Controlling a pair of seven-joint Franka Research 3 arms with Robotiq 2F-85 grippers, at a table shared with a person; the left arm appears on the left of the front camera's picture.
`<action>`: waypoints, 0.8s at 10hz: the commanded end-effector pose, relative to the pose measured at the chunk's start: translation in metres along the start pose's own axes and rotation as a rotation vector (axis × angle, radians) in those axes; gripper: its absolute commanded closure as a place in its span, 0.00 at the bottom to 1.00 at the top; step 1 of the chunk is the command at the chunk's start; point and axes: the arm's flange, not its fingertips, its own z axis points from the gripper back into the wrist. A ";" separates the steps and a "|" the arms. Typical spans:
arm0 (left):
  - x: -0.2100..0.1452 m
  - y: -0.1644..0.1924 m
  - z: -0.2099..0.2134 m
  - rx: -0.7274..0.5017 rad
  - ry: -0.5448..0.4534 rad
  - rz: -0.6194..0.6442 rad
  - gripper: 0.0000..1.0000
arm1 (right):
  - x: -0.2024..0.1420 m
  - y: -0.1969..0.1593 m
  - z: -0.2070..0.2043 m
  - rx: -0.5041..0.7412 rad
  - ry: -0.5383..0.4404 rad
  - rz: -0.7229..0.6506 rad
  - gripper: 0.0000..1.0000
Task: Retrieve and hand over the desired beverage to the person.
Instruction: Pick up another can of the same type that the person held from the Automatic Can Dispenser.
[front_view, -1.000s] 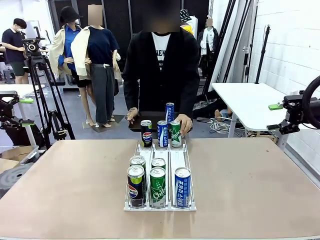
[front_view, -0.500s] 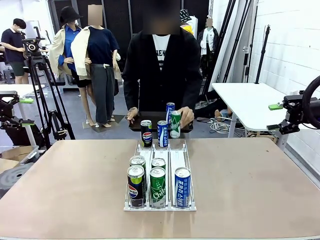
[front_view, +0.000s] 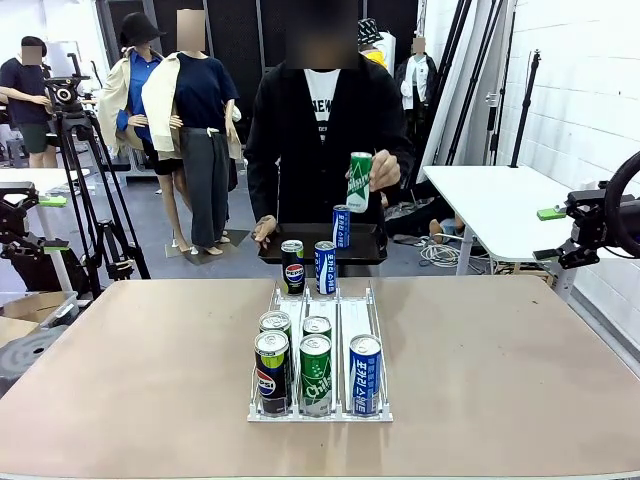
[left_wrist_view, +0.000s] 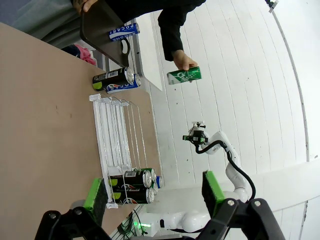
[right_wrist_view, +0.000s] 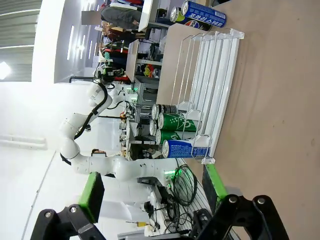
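The person stands at the far side of the counter, facing across it, in a black long-sleeved cardigan over a white T-shirt with black lettering. Their hand on the right is raised to chest height and grips a green can around its side. The can is upright, clear of the counter and above everything else there. In the left wrist view the same green can hangs from that hand against the white wall. Their other hand is low on the left, fingers resting at the left edge of a black tray that they hold at waist height.
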 end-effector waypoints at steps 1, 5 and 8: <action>0.000 -0.002 0.000 0.000 0.001 0.000 0.00 | -0.001 -0.001 0.000 -0.010 0.001 -0.004 0.00; 0.000 -0.002 0.000 0.000 0.001 0.000 0.00 | -0.001 -0.001 0.000 -0.010 0.001 -0.004 0.00; 0.000 -0.002 0.000 0.000 0.001 0.000 0.00 | -0.001 -0.001 0.000 -0.010 0.001 -0.004 0.00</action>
